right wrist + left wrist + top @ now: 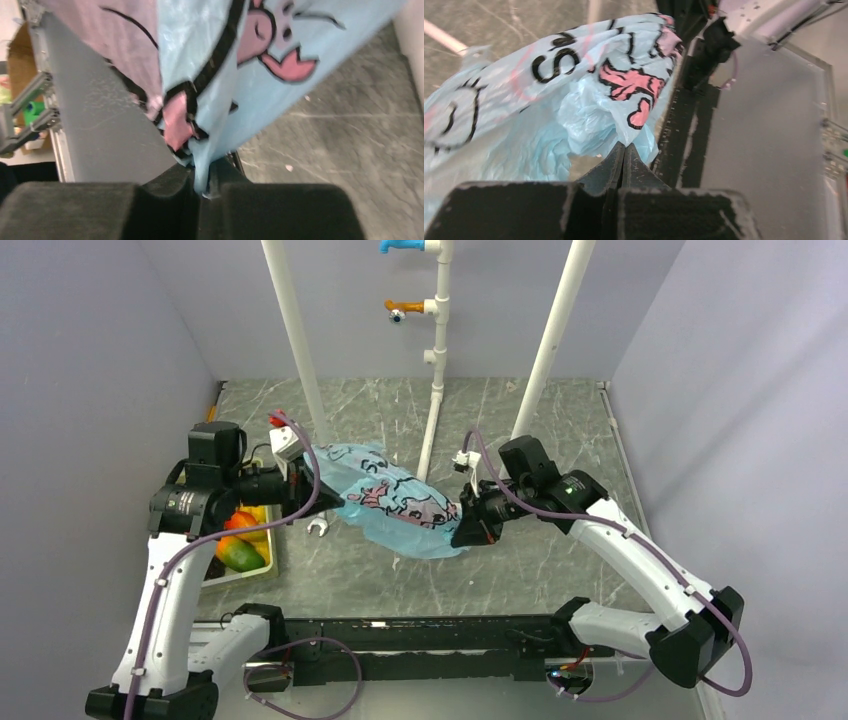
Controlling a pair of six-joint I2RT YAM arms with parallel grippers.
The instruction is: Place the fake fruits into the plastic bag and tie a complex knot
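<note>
The plastic bag point(395, 502) is held stretched above the table point(560, 550) between the two arms. Its long axis runs on a diagonal from the left gripper point(300, 475), at the farther left end, down to the right gripper point(470, 523), at the nearer right end. In the left wrist view the left fingers are seen pressed together, with the light-blue plastic caught at their tips. In the right wrist view a fold of the bag is pinched between the closed right fingers.

The fake fruits point(238, 540), an orange-green piece and some yellow among them, are seen in a shallow tray point(255, 568) under the left forearm, well apart from the bag's middle. The left arm is judged the nearer for fetching them. Whether any fruit lies inside the bag cannot be told, and no knot is seen.

The table is marbled grey-green stone. It is enclosed by pale walls, and white pipe posts point(295, 340) stand just behind the bag.
</note>
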